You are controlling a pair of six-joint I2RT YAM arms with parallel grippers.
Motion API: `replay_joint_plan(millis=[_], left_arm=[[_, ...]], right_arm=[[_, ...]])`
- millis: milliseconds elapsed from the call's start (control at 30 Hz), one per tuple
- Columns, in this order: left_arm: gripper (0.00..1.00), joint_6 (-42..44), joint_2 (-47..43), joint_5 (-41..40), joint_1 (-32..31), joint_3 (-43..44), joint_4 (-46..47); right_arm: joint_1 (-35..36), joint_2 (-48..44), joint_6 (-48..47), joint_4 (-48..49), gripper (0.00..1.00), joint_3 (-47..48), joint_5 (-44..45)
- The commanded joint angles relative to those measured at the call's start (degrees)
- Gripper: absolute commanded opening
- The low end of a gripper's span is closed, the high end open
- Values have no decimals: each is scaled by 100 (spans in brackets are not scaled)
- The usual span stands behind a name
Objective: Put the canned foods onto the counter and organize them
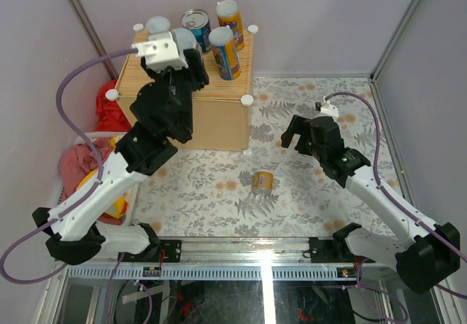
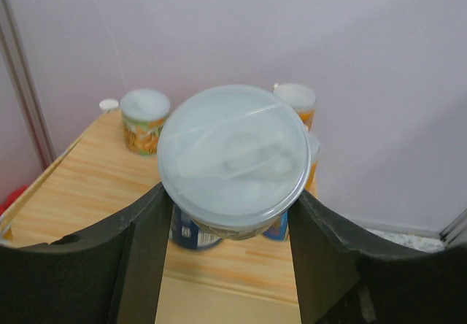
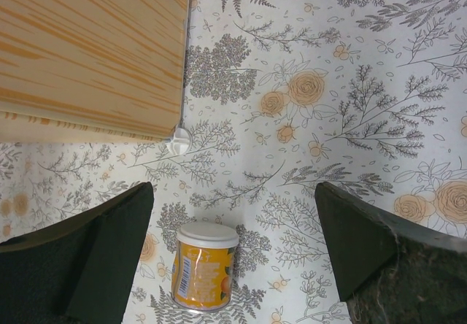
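We see the left gripper clenched on a pale-lidded can. The can sits squarely between both jaws over the middle of the counter. Its base does not touch the plank top.

Four more tins stand on the counter:
- a short can near the back left corner
- a blue can by the back edge
- a tall can at the back right corner
- a second tall tin along the right edge

The right gripper hangs with its jaws released and spread wide, grasping nothing. An orange can rests on the floral table near its middle, off the counter's front right corner. In the right wrist view it appears between the two jaws, below and apart from them.
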Motion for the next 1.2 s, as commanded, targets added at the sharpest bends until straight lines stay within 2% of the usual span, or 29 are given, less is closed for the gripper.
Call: replay_joint_plan(millis=[0, 167, 300, 367, 500, 600, 900, 1167], left_arm=[[0, 426, 337, 705, 536, 1085, 495], [0, 113, 1098, 1251, 1384, 2488, -181], [0, -714, 1688, 1845, 2382, 3666, -1271], [0, -1181, 1825, 2073, 2942, 3808, -1656], [0, -2223, 1830, 2736, 4150, 3459, -2183], [0, -2508, 1829, 2932, 4542, 3051, -2386], [0, -2691, 1851, 3123, 4735, 2077, -2526], [0, -2662, 1672, 3237, 4741, 1017, -2003]], right_arm=[[-26, -189, 48, 285, 100, -45, -100], [-23, -181, 69, 346, 100, -78, -158], [-21, -177, 72, 377, 100, -96, -200], [-28, -185, 72, 391, 100, -113, -204], [-21, -192, 75, 445, 100, -174, -215], [-27, -161, 97, 503, 100, -210, -248], [-24, 0, 121, 602, 100, -180, -305], [-27, 94, 125, 625, 100, -172, -309]])
